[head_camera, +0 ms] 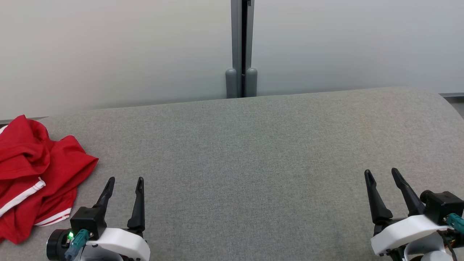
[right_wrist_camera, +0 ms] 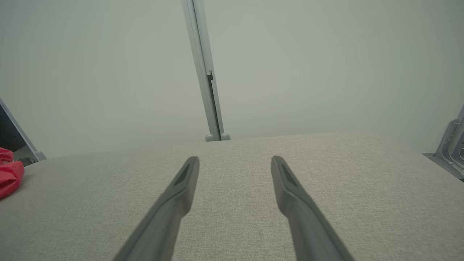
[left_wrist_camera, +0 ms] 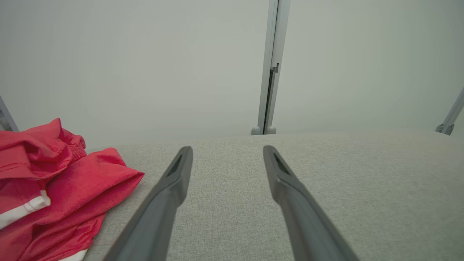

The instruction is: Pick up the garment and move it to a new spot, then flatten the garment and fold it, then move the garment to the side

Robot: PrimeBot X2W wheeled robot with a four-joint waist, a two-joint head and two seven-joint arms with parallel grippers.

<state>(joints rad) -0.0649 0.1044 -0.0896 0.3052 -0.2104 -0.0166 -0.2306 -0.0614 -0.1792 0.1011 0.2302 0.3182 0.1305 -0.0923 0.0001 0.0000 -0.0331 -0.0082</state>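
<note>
The garment is red with white stripes and lies crumpled at the far left of the grey fabric surface. It also lies at the left of the left wrist view as the garment, and a small red edge of the garment peeks in at the left of the right wrist view. My left gripper stands open just right of the garment, apart from it, with nothing between its fingers. Far to the right, my right gripper is open and empty over bare fabric.
A pale wall runs behind the surface, with a grey vertical post at its middle. The surface's far edge curves down at the right. A metal bracket shows at the right edge of the right wrist view.
</note>
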